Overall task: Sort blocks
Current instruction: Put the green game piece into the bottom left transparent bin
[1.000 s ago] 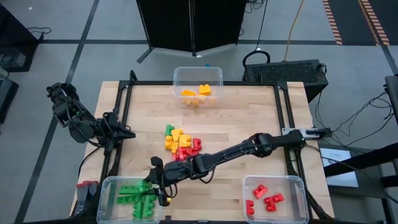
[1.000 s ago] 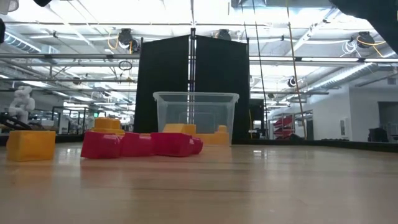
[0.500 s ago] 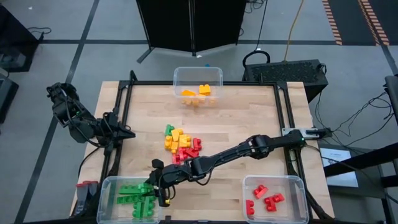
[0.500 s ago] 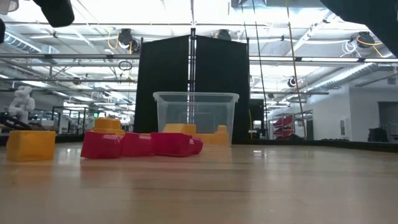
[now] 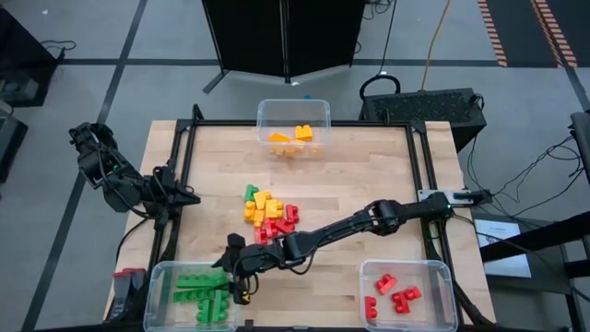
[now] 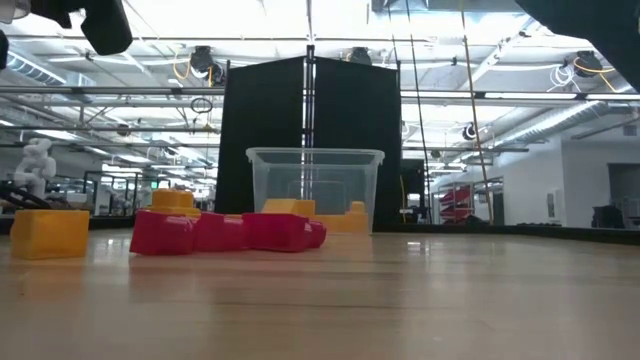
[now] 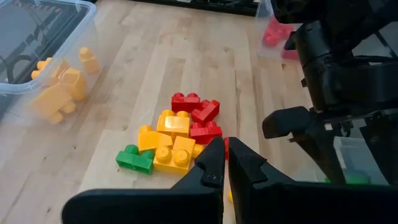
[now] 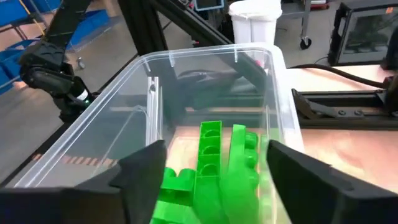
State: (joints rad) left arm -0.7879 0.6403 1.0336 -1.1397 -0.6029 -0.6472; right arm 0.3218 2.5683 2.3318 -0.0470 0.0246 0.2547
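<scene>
Right gripper [image 5: 232,279]: reaches across the table from the right side and hangs over the near-left clear bin [image 5: 157,277]; its fingers [image 8: 140,169] stand apart with nothing between them (the wrist view looks at a slant between them into the bin)
Green blocks [image 5: 205,293]: piled inside that near-left bin, directly under the open fingers; seen up close as long studded bricks [image 8: 211,165] lying side by side
Left gripper [image 7: 225,163]: parked over the table's left side, fingertips above the wood; its two fingers are pressed together and carry nothing
Unsorted blocks [image 5: 267,212]: a loose heap near the middle of the table [image 5: 369,166], yellow-orange and red pieces touching one another, with one green brick [image 7: 135,158] at the heap's edge
Yellow-orange blocks [image 5: 293,138]: several lie in the clear bin [image 5: 323,109] at the far edge of the table
Red blocks [image 5: 395,297]: a few sit in the near-right clear bin [image 5: 442,272]
Low view: red bricks [image 6: 225,232] in a row and a yellow brick [image 6: 50,233] stand on the wood, the far bin [image 6: 315,185] behind them
</scene>
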